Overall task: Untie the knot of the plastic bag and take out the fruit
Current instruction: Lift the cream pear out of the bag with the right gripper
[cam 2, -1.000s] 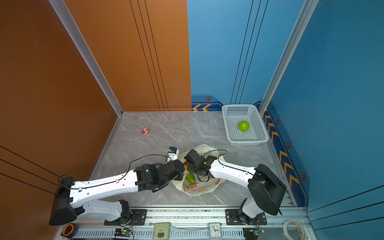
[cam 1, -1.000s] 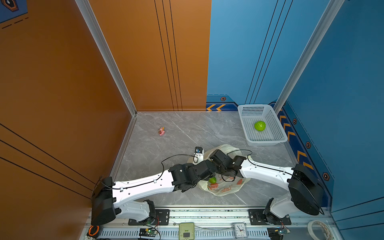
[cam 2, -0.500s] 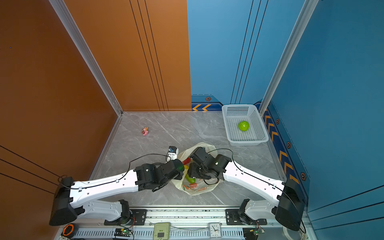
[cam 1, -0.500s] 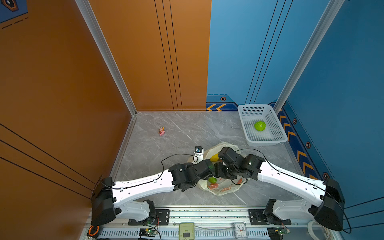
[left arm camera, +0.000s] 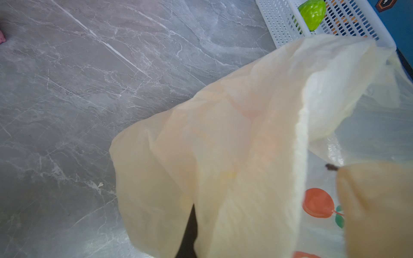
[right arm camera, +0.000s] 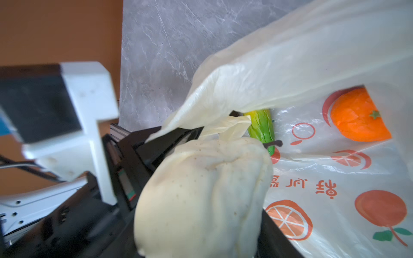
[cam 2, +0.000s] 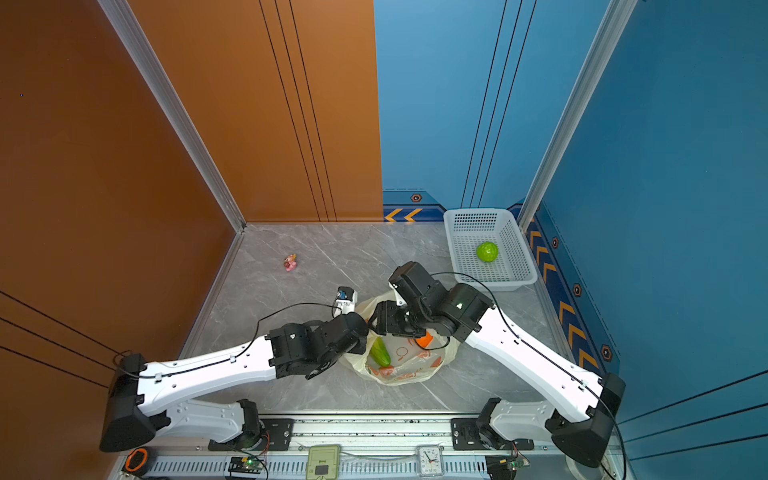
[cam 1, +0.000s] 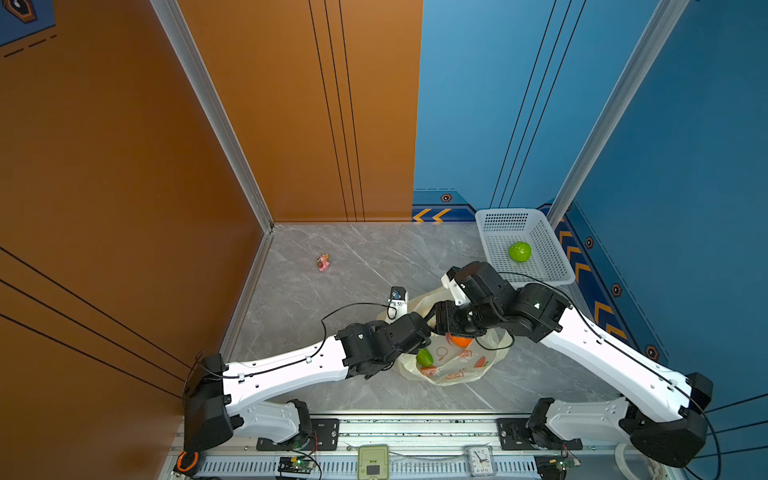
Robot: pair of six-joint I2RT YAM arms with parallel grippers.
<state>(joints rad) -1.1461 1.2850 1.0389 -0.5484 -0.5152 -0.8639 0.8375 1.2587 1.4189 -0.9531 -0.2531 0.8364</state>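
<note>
While the left gripper (right arm camera: pixel 187 134), jaws closed, pinches the rim of the plastic bag (cam 1: pixel 457 370) at near-centre table, the right gripper (right arm camera: pixel 201 205), partly spread, clasps a cream-white pear (right arm camera: pixel 207 174) at the bag's mouth. An orange (right arm camera: pixel 357 118) and a cucumber (right arm camera: pixel 262 125) lie inside.

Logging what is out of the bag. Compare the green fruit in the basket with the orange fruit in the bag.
Colour: the green fruit is bright green, the orange fruit vivid orange.
Place: the green fruit lies in the white basket; the orange fruit is inside the plastic bag.
Skin: green fruit knobbly, orange fruit finer-grained.
Both are small and roundish.
</note>
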